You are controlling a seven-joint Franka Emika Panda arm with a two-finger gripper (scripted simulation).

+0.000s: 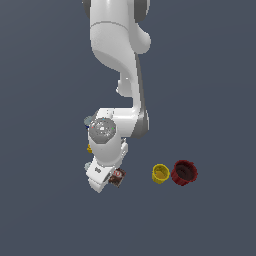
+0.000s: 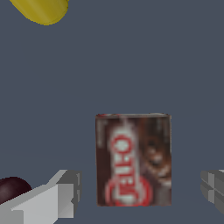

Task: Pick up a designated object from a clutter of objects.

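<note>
Clutter crowded the arm in the exterior view: the gripper (image 1: 111,176) hung low over the grey floor (image 1: 45,210), with the dark-brown box (image 1: 118,176) peeking out just beside the hand on the exterior view's right. A yellow cup (image 1: 160,173) and a dark-red cup (image 1: 184,172) touched each other well apart from it, further to that side. Other small items sat mostly hidden behind the wrist.

In the wrist view the box (image 2: 133,159) lay flat, lettered face up, between two spread fingers (image 2: 57,197) that stood clear of both its edges, so the claw was released and held nothing. A maroon ball (image 2: 12,188) sat just beside one finger, and a yellow piece (image 2: 41,9) lay well apart.

The risk looked twofold: that finger could strike or roll the ball on descent, and the flat box could skid or tilt if the pads closed too high
</note>
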